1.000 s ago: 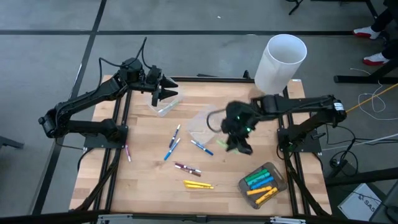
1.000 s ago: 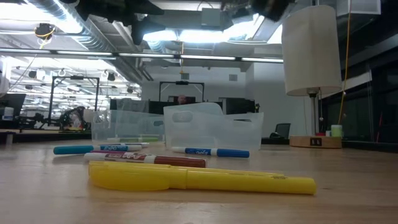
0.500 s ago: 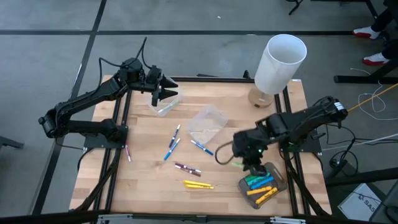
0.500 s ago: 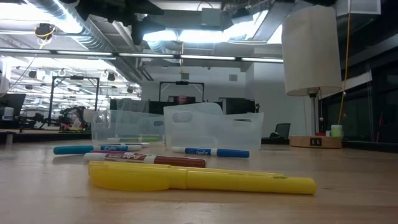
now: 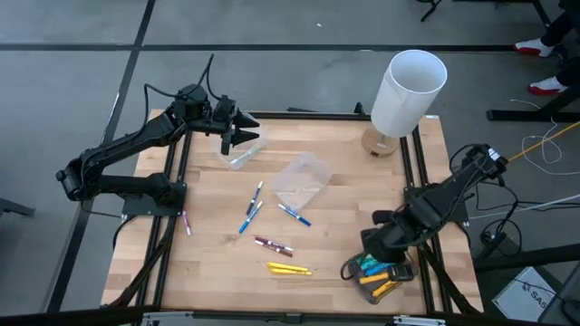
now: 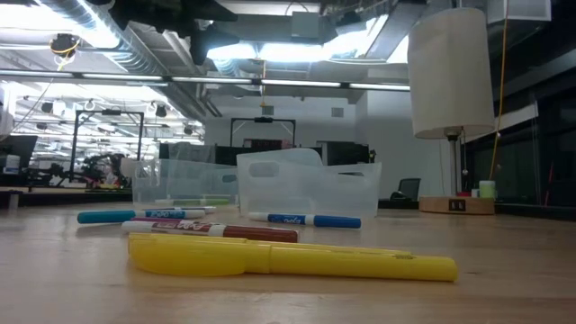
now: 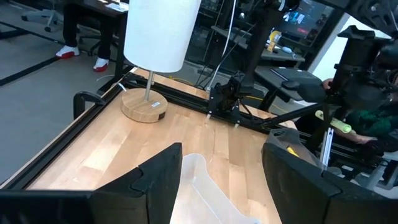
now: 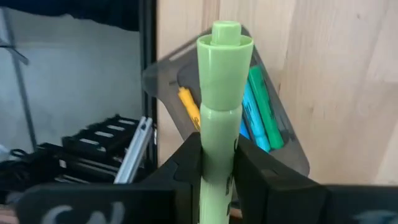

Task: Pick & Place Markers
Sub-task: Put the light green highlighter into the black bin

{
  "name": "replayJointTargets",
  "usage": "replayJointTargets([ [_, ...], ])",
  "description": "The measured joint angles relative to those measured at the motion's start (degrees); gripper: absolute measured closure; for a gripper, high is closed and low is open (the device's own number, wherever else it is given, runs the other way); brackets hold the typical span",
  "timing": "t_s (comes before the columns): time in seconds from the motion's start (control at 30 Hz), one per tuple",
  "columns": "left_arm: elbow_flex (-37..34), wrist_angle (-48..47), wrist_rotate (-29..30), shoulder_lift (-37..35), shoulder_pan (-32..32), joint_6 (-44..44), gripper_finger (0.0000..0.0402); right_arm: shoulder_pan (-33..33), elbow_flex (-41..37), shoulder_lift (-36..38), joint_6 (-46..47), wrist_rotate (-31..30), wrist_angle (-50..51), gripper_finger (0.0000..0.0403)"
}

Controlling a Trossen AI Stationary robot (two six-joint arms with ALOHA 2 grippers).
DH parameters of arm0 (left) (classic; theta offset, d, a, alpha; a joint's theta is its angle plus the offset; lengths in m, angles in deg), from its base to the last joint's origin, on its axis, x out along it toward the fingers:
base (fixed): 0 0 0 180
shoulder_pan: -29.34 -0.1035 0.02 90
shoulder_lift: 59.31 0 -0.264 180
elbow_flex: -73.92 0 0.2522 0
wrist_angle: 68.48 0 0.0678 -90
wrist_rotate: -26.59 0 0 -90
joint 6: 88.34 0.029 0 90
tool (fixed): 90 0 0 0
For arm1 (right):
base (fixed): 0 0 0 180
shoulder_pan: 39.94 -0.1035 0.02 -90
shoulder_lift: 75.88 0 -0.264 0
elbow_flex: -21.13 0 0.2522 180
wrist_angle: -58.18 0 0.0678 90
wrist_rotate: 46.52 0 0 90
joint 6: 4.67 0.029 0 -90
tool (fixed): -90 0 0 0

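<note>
Markers [image 5: 275, 245] are scattered on the table [image 5: 213, 208]; one light green marker [image 8: 219, 118] is clamped nearly level in the right tool [image 8: 217, 163] above the tub [image 8: 287, 146] holding others. The left tool [image 7: 221, 171] is held open at the far corner.

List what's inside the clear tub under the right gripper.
In the tub lie green, light blue and yellow markers. The right gripper, shut on a light green marker, hangs over it and hides the tub's middle, so the full count cannot be seen.
</note>
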Motion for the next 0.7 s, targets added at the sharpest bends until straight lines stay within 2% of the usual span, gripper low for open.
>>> replayJointTargets([
  [0.3, 0.0, 0.0, 0.0, 0.0, 0.0, 0.6, 0.0185, -5.1, 0.0, -4.4, 4.1, -0.9, 1.5, 0.0334],
  [0.47, 0.0, 0.0, 0.0, 0.0, 0.0, 0.6, 0.0185, -7.1, -0.1, -6.7, 2.6, -2.6, 1.5, 0.0334],
  [0.7, 0.0, 0.0, 0.0, 0.0, 0.0, 0.6, 0.0185, -7.6, -6.0, -7.4, 2.2, -2.2, 0.2, 0.0334],
])
